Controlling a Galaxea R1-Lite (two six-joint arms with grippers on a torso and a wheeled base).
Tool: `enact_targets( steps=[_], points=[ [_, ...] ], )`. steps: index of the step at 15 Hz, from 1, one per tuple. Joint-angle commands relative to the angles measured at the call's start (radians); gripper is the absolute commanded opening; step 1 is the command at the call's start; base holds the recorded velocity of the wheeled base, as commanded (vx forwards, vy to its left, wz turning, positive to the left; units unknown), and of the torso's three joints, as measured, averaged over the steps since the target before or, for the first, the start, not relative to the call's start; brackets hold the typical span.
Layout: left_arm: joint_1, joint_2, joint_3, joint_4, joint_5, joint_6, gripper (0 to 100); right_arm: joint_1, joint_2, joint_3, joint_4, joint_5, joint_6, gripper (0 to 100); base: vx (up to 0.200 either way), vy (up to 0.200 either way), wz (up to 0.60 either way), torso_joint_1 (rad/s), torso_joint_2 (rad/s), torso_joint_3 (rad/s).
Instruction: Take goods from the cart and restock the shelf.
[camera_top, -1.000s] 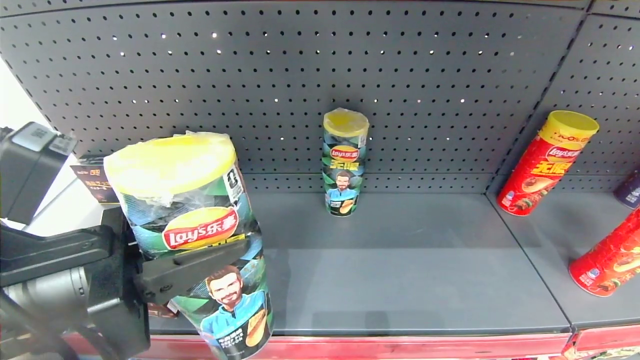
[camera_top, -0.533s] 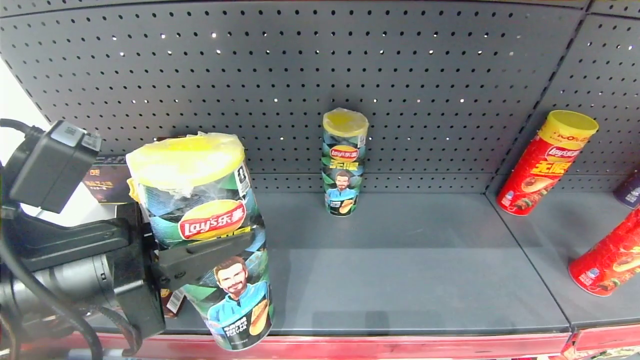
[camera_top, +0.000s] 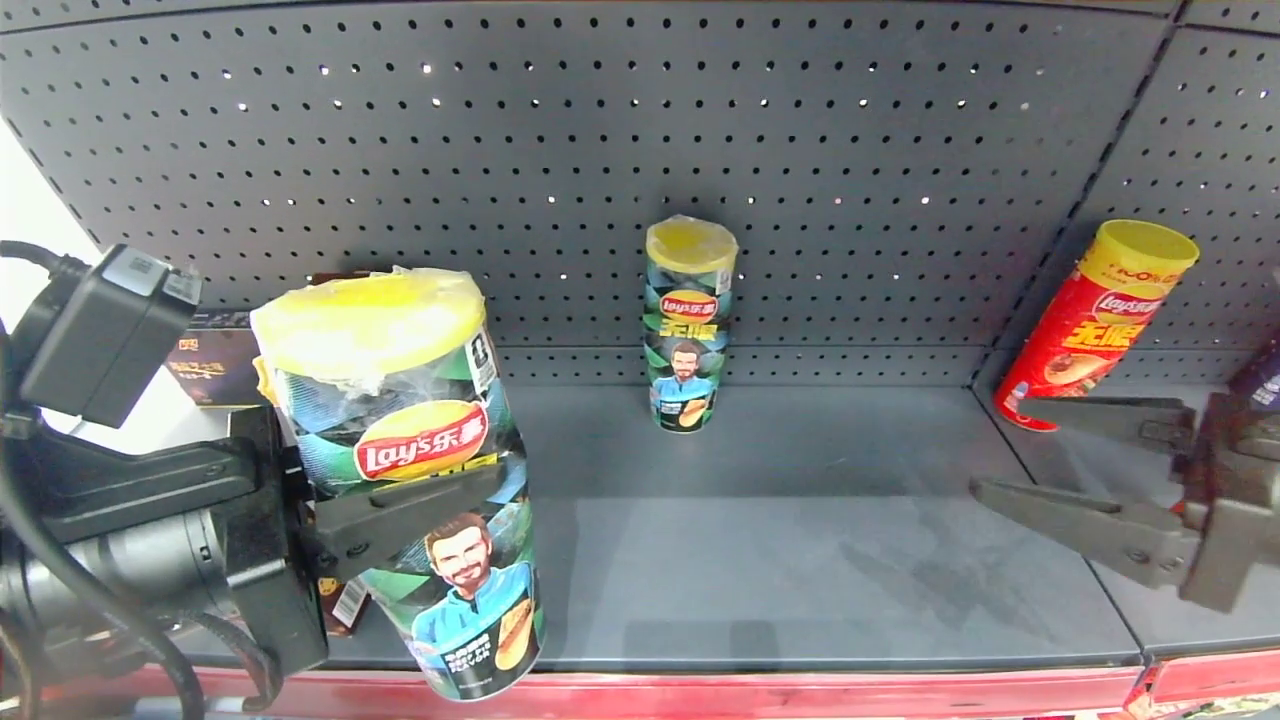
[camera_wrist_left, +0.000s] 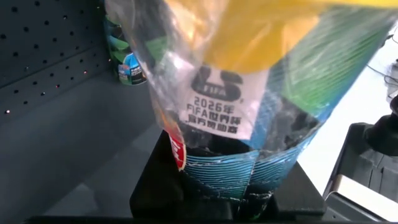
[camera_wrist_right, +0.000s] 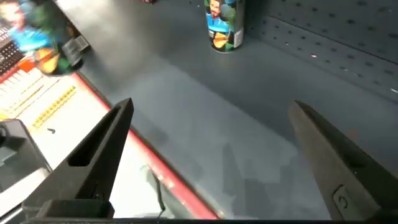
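The tall green-and-blue cardboard chip can with a yellow plastic lid (camera_top: 385, 400) sits nearly upright at the grey metal shelf's (camera_top: 800, 540) front-left edge. The left gripper (camera_top: 410, 505) pinches it around its middle. 1 matching can (camera_top: 688, 330) stands at the shelf's back centre, by the perforated grey back panel (camera_top: 600, 150). The right gripper (camera_top: 1000, 448), spread wide, hovers over the shelf's right end, near 1 red chip can (camera_top: 1095, 320).
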Motion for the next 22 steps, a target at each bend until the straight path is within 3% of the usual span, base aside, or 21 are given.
enact_targets(
  steps=[1,3,5,7,9,11,16,22],
  points=[
    [-0.001,0.003,-0.011,-0.001,-0.002,0.000,0,-0.034,0.279,-0.049,-0.159,0.017,-0.077,100,0.000,0.000,0.00,0.000,0.00,0.000],
    [0.013,0.004,-0.036,-0.001,-0.022,-0.006,0,-0.068,0.389,-0.117,-0.196,0.080,-0.108,100,0.000,0.000,0.00,0.000,0.00,0.000],
    [0.061,0.006,-0.046,-0.001,-0.071,-0.023,0,-0.077,0.490,-0.229,-0.194,0.109,-0.109,100,0.000,0.000,0.00,0.000,0.00,0.000],
    [0.075,0.007,-0.045,-0.001,-0.089,-0.025,0,-0.082,0.570,-0.331,-0.205,0.262,-0.113,100,0.000,0.000,0.00,0.000,0.00,0.000],
    [0.073,0.007,-0.043,-0.001,-0.089,-0.025,0,-0.082,0.630,-0.377,-0.246,0.353,-0.134,100,0.000,0.000,0.00,0.000,0.00,0.000],
    [0.073,0.024,-0.045,-0.002,-0.089,-0.026,0,-0.093,0.753,-0.445,-0.391,0.521,-0.151,100,0.000,0.000,0.00,0.000,0.00,0.000],
    [0.072,0.049,-0.045,-0.053,-0.094,-0.051,0,-0.100,0.874,-0.604,-0.404,0.578,-0.151,100,0.000,0.000,0.00,0.000,0.00,0.000],
    [0.076,0.052,-0.034,-0.065,-0.121,-0.054,0,-0.091,0.975,-0.703,-0.398,0.592,-0.145,100,0.000,0.000,0.00,0.000,0.00,0.000]
  ],
)
